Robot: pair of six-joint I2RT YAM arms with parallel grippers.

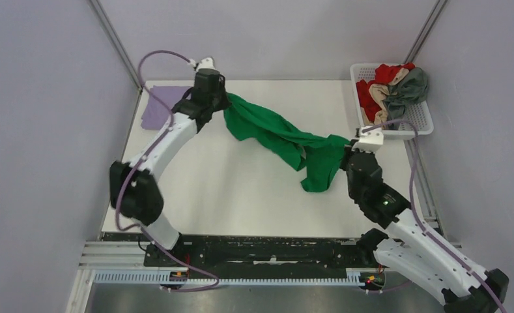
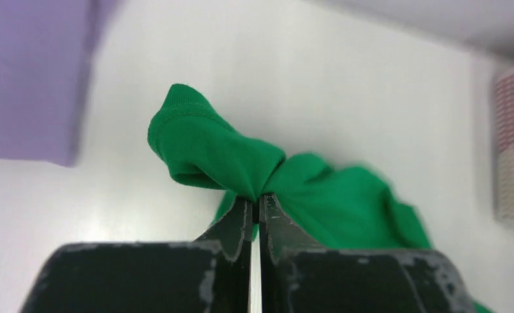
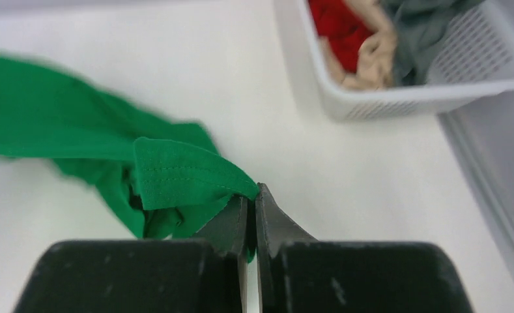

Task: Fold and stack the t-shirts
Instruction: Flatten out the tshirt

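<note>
A bright green t-shirt (image 1: pixel 273 134) hangs stretched and twisted between my two grippers above the table's middle. My left gripper (image 1: pixel 220 103) is shut on one hemmed end of it at the back left; in the left wrist view the green fabric (image 2: pixel 228 153) bunches at the closed gripper (image 2: pixel 259 199). My right gripper (image 1: pixel 350 149) is shut on the other end at the right; in the right wrist view a stitched hem (image 3: pixel 176 176) is pinched in the gripper (image 3: pixel 252 195). A folded lavender t-shirt (image 1: pixel 157 105) lies at the back left corner, also in the left wrist view (image 2: pixel 29 72).
A white lattice basket (image 1: pixel 415 120) at the back right holds red (image 1: pixel 371 91), beige and dark grey (image 1: pixel 410 86) t-shirts; it shows in the right wrist view (image 3: pixel 423 94) too. Grey walls close in the white table (image 1: pixel 228 195) on three sides.
</note>
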